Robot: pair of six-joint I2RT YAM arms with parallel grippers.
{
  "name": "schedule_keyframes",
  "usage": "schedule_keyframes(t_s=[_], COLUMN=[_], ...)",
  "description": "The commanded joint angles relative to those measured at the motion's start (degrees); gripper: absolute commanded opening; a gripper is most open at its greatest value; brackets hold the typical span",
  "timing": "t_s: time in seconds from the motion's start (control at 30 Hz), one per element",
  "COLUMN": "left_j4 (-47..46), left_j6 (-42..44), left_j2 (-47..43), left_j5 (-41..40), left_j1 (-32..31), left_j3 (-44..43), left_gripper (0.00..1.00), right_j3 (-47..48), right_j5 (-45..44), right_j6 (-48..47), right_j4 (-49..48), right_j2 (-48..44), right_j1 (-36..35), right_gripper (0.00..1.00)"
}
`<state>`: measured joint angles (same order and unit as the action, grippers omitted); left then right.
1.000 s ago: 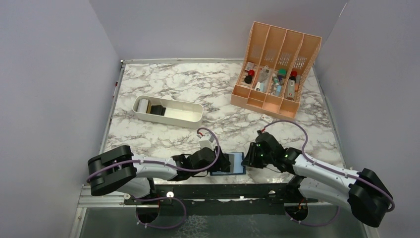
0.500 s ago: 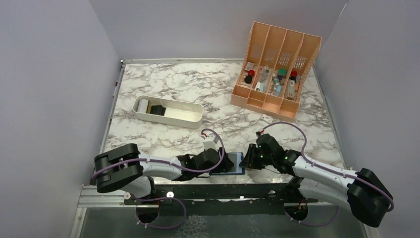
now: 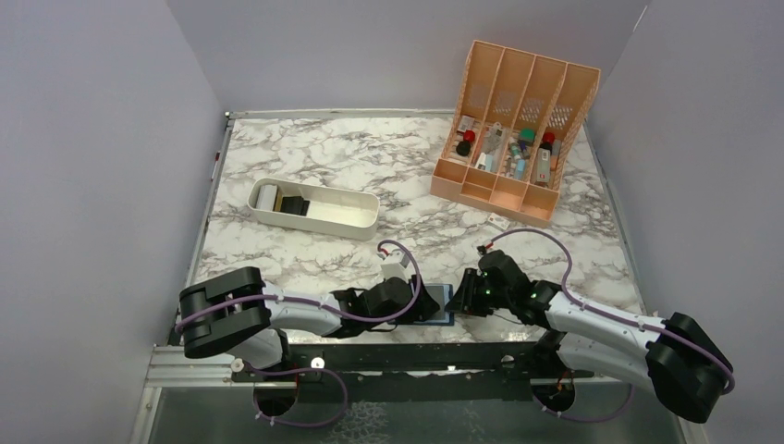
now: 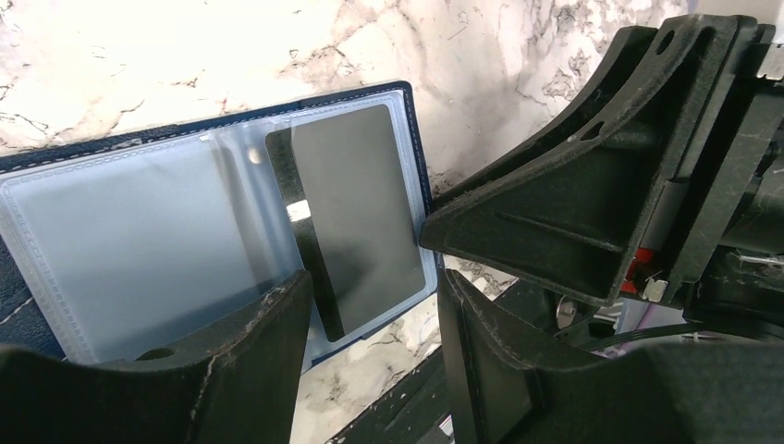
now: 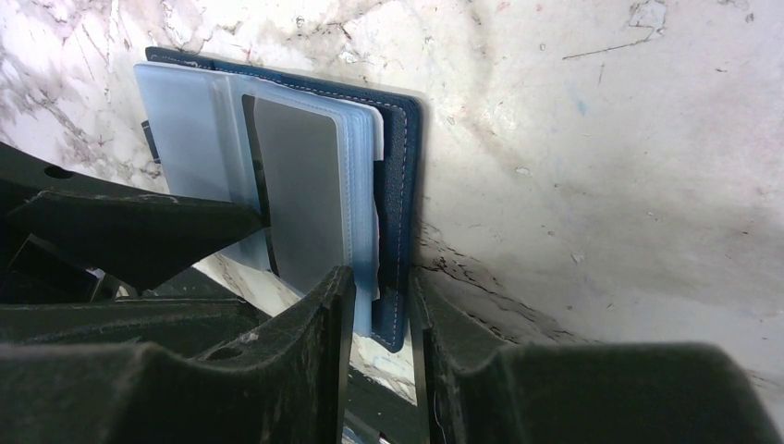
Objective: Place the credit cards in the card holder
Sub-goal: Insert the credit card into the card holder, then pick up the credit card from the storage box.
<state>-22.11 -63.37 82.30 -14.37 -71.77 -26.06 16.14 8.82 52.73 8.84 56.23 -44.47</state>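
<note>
Card holder [image 5: 407,185] at near table [image 3: 324,157] edge; right tool [image 5: 381,273] clamps its cover edge; left tool [image 4: 374,277] released.

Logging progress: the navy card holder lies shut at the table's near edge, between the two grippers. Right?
Not shut: the left wrist view shows the card holder open, with a dark card inside. It does lie at the table's near edge, between the left gripper and right gripper.
</note>
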Motion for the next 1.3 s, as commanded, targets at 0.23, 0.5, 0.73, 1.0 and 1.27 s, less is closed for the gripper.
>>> schedule_keyframes(t_s=[0.23,0.5,0.73,1.0,1.27], left_j4=[-4.79,6.82,30.57,45.44,50.49], left_j6=[1.36,8.72,20.92,38.00,52.80], left_j2=[-0.52,-6.93,-12.25,-17.19,-16.33], left_j5=[-0.40,-6.95,-16.18,-13.49,-17.80], left_j1=[-0.45,-0.22,1.93,18.43,33.13], left_j3=[-0.89,-3.48,-14.85,-25.96,-33.75], left_gripper=[0.55,0.55,0.64,0.93,0.99], right_j3=[0.15,3.52,5.21,8.48,11.89], right_j5=[-1.14,-4.73,-5.52,-5.20,-6.08], right_j6=[0.79,-0.01,-1.86,-5.38,-9.02], right_j4=[3.85,9.81,10.63,11.82,13.86], right_j2=[-1.11,-4.73,-7.91,-10.61,-12.88], right_j1=[-0.27,-0.22,-0.27,-0.27,-0.27], right_gripper=[0.34,0.48,0.61,0.83,0.97])
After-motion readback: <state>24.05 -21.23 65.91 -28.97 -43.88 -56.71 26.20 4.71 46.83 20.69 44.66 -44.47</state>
